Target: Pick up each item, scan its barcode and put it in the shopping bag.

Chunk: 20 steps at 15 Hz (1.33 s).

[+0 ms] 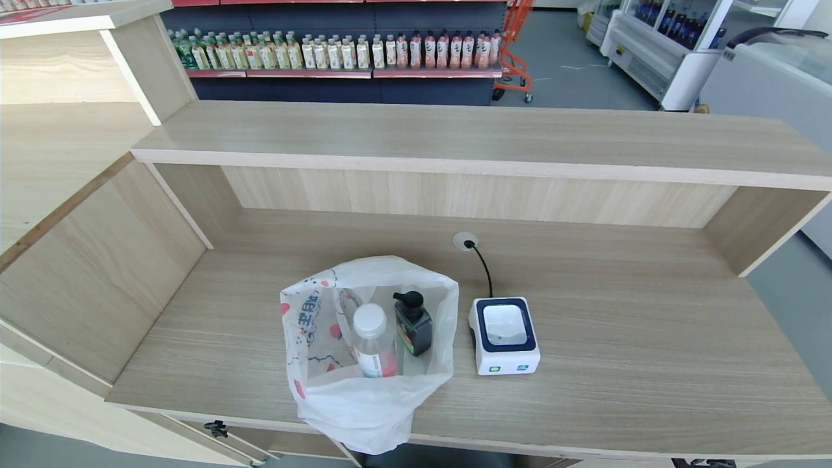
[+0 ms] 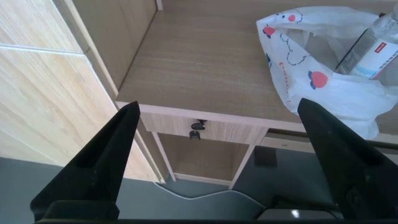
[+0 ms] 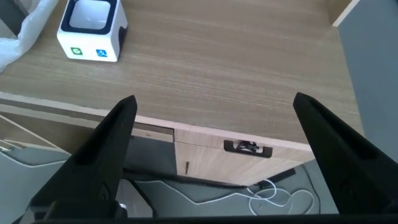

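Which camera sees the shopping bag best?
The head view: the whole shopping bag, open, with the clear bottle and black pump bottle inside. The left wrist view gets one side, the right wrist view just an edge.

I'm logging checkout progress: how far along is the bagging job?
Done: the clear bottle and dark pump bottle stand in the shopping bag. In hand: nothing; left gripper and right gripper are open, empty. Left: likely nothing; the counter holds just bag and scanner.

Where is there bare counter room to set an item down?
Widest: the counter between the barcode scanner and the right wall. Also bare between the shopping bag and the left wall. Crowded: the narrow gap between bag and scanner, with the cable behind.
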Tool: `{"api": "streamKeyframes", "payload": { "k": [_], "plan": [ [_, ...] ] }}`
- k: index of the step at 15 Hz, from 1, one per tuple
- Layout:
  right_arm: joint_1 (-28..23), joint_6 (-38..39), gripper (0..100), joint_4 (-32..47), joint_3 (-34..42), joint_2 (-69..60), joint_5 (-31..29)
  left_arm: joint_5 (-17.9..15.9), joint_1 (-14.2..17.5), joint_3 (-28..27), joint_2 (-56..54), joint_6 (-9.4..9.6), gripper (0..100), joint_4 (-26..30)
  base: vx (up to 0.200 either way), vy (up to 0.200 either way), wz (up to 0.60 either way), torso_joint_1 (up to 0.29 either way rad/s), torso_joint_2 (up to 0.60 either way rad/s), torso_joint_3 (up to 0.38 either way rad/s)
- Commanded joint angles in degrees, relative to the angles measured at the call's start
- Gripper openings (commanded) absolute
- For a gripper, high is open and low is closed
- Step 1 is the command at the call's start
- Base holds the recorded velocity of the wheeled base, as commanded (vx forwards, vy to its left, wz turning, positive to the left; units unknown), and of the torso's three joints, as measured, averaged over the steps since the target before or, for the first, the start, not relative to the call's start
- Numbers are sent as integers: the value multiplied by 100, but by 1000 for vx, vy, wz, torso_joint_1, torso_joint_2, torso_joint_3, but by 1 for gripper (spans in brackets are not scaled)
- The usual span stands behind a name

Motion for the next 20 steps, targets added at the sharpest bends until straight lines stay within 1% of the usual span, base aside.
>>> {"api": "streamKeyframes", "payload": {
  "k": [1,5,8,9,12,20],
  "plan": [
    [8,0,100,2,7,30,-2,1,5,0,-2,-2,100,-9,0,0,0,0,0,0],
    [8,132,100,2,7,30,7,1,5,0,-2,-2,100,0,0,0,0,0,0,0],
    [8,756,100,99,25,21,-11,1,5,0,-2,-2,100,-9,0,0,0,0,0,0],
    [-36,853,100,196,25,-58,16,1,5,0,-2,-2,100,-9,0,0,0,0,0,0],
    [-212,827,100,187,25,-401,16,1,5,0,-2,-2,100,-9,0,0,0,0,0,0],
    [-212,853,100,196,25,-401,16,1,5,0,-2,-2,100,0,0,0,0,0,0,0]
  ]
}}
